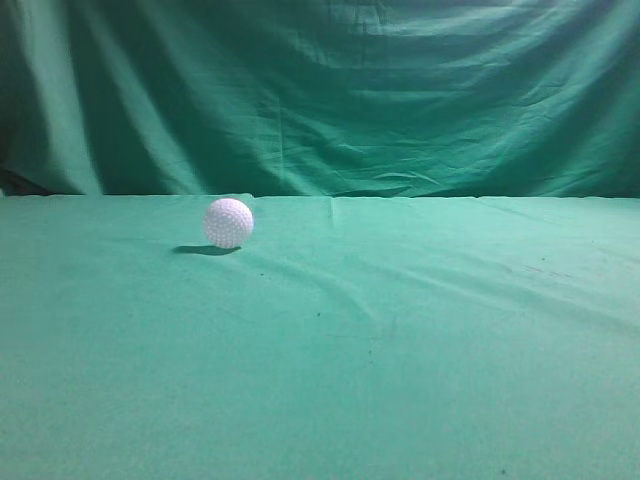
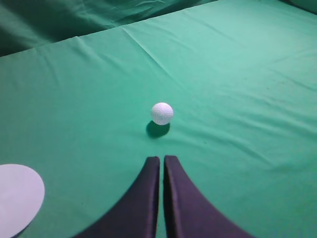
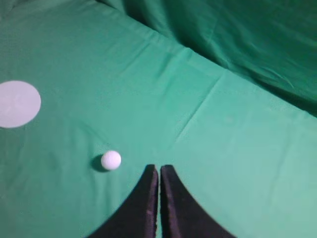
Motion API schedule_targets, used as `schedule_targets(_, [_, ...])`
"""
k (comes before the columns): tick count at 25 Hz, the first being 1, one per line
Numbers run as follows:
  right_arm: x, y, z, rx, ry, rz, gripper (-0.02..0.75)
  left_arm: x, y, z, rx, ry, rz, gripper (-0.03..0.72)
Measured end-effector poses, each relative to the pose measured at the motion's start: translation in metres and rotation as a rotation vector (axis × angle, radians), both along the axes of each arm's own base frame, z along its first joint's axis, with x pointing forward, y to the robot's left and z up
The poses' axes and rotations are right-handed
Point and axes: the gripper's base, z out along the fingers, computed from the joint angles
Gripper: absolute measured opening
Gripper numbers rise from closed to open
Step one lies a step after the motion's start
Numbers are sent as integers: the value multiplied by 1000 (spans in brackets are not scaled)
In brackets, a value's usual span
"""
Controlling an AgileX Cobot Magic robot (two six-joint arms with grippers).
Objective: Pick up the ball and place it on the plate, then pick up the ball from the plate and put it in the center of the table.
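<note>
The white dimpled ball point(image 1: 228, 222) rests on the green cloth table point(image 1: 400, 340), left of the middle in the exterior view. In the left wrist view the ball point(image 2: 162, 113) lies a short way ahead of my left gripper point(image 2: 162, 159), which is shut and empty. In the right wrist view the ball point(image 3: 111, 160) lies to the left of my right gripper point(image 3: 159, 169), also shut and empty. A flat white round plate point(image 2: 17, 198) shows at the lower left of the left wrist view and at the left in the right wrist view point(image 3: 17, 104). Neither gripper nor the plate shows in the exterior view.
A draped green backdrop curtain point(image 1: 320, 90) hangs behind the table's far edge. The table cloth has shallow wrinkles point(image 1: 350, 290) near the middle.
</note>
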Motion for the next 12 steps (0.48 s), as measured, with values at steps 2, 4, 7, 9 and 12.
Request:
schedule_targets(2, [-16, -14, -13, -22, 41, -13, 0, -8, 1, -10, -12, 12, 1, 0])
schedule_targets(4, [-33, -30, -24, -15, 46, -25, 0, -17, 1, -17, -35, 11, 4, 0])
schedule_targets(7, [-54, -48, -48, 4, 38, -38, 0, -28, 3, -19, -35, -37, 9, 0])
schedule_targets(9, [-67, -59, -63, 26, 17, -35, 0, -32, 5, -18, -12, -64, 16, 0])
schedule_targets(12, [-88, -77, -88, 71, -15, -35, 0, -33, 7, -21, -28, -45, 41, 0])
